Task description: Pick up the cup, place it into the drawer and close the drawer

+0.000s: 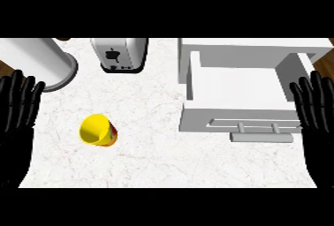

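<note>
Head view: left hand at left edge, fingers straight, spread, holding nothing; right hand likewise at right edge, beside the open drawer; yellow cup upright on counter, apart from both hands.

The cup stands on the counter, left of centre and well apart from everything else. Behind it, at the far edge, stands a toaster. Left of the toaster, a tall canister fills the far left corner. The drawer takes up the right side, pulled out toward the near edge (its handle is the nearest part). The left hand rests at the counter's left edge, in front of the canister and left of the cup, fingers straight. The right hand rests at the right edge, beside the drawer's right wall.
</note>
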`<state>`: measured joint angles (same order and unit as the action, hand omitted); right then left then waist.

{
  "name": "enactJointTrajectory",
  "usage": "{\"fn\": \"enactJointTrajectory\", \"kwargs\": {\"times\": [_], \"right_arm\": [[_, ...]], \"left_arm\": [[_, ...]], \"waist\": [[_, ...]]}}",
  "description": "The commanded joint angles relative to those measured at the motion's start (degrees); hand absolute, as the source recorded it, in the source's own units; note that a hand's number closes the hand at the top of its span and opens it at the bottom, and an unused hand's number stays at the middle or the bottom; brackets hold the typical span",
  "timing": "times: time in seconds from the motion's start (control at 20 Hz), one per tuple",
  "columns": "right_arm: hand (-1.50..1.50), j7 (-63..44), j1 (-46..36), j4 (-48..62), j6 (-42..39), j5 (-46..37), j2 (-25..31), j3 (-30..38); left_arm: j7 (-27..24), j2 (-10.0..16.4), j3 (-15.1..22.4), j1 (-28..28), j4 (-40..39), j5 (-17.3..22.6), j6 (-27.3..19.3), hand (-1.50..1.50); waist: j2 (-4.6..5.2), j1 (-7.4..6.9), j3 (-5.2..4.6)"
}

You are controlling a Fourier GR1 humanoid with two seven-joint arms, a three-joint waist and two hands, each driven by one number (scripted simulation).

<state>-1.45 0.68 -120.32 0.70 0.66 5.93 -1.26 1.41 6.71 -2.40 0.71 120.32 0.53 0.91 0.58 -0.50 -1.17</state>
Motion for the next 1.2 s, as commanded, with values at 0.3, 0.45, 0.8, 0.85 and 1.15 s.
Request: {"fn": "enactJointTrajectory", "kwargs": {"times": [0.3, 0.45, 0.8, 0.85, 1.15], "right_arm": [[-1.5, -5.1, -0.7, -1.5, -3.0, 3.4, -2.0, -4.8], [-1.5, -4.3, -5.2, 4.6, -4.7, 7.4, 0.6, 1.7], [-1.5, -2.7, -3.7, 4.0, -5.5, 6.2, -0.3, 1.7], [-1.5, -7.3, -3.6, -0.9, -2.2, 2.4, -2.7, -3.2], [-1.5, -6.1, -6.3, 3.0, -2.0, 1.5, -4.0, -3.6]], "left_arm": [[-0.7, -6.5, 5.7, -1.9, -6.2, 1.4, -10.2, -1.5], [0.4, -6.6, 8.3, -2.4, -5.5, 0.6, -14.2, -1.5], [2.3, -6.7, 11.9, -6.8, -7.0, -2.2, -19.4, -1.5], [-0.1, -6.7, 7.4, -7.3, -9.7, 0.5, -15.0, -1.5], [1.5, -6.7, 7.5, -9.0, -10.2, 0.1, -16.8, -1.5]], "waist": [[-0.52, 0.98, 1.1], [-0.52, 0.44, 1.17], [-0.6, 0.57, 1.18], [-0.6, 0.57, 1.16], [-0.6, 0.48, 1.16]]}}
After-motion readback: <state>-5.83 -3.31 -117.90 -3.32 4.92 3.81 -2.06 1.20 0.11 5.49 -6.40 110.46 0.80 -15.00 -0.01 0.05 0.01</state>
